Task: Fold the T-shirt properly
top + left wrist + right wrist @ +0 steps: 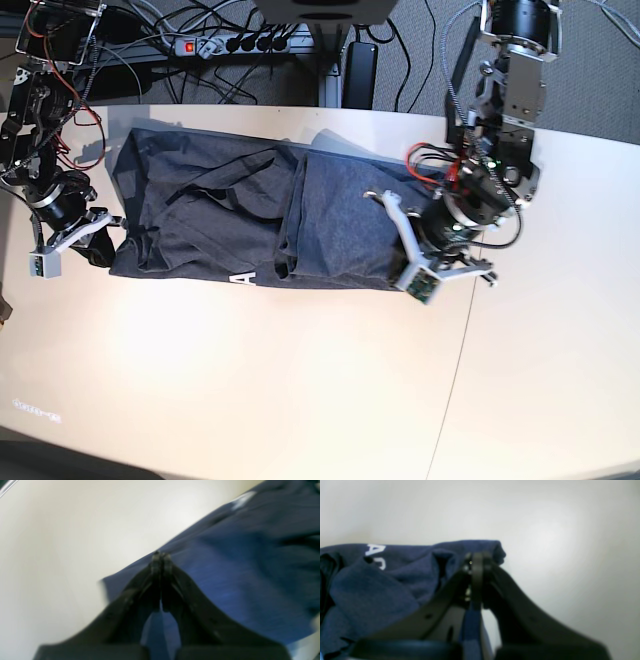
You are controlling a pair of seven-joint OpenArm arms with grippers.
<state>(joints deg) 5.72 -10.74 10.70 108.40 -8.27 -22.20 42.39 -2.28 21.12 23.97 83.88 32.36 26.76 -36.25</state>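
Note:
The T-shirt [230,215] is dark grey and lies rumpled and partly folded across the back half of the pale table [250,380]. A bit of white lettering [243,279] shows at its front edge. My right gripper [103,238] is at the shirt's left end. In the right wrist view it [477,557] is shut and empty above the T-shirt [377,587], with white lettering [376,552] beside it. My left gripper [398,255] is at the shirt's right end. In the blurred left wrist view it [161,555] is shut and empty above the T-shirt.
A power strip [225,45] and several cables [400,50] lie on the floor behind the table's back edge. A seam [455,370] runs down the tabletop at the right. Bare tabletop [200,400] lies in front of the shirt.

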